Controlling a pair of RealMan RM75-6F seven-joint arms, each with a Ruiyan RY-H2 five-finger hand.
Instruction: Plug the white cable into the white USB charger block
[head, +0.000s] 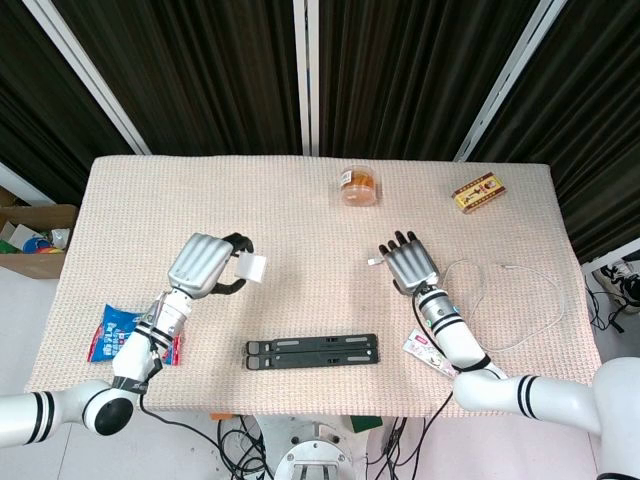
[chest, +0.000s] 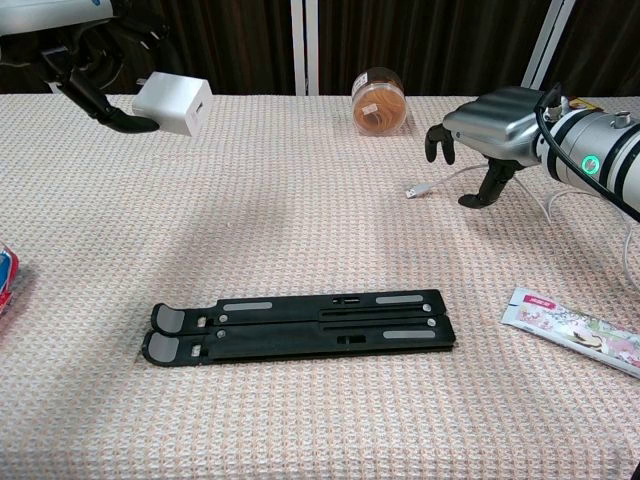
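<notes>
My left hand (head: 205, 265) holds the white USB charger block (head: 252, 266) at its fingertips, left of the table's centre. The chest view shows the charger block (chest: 172, 104) lifted clear of the cloth, with the left hand (chest: 85, 75) behind it at the top left. The white cable (head: 510, 300) lies in a loose loop on the right side of the table. Its plug end (chest: 414, 190) rests flat on the cloth. My right hand (chest: 490, 125) hovers just over the cable behind the plug, fingers curved down and apart, gripping nothing; the plug (head: 373, 263) lies just left of this hand (head: 408, 262).
A black folding stand (head: 312, 351) lies flat near the front edge between my arms. At the back stand an orange jar (head: 358, 185) and a yellow box (head: 478, 192). A blue packet (head: 120, 333) lies front left and a pink sachet (chest: 575, 328) front right.
</notes>
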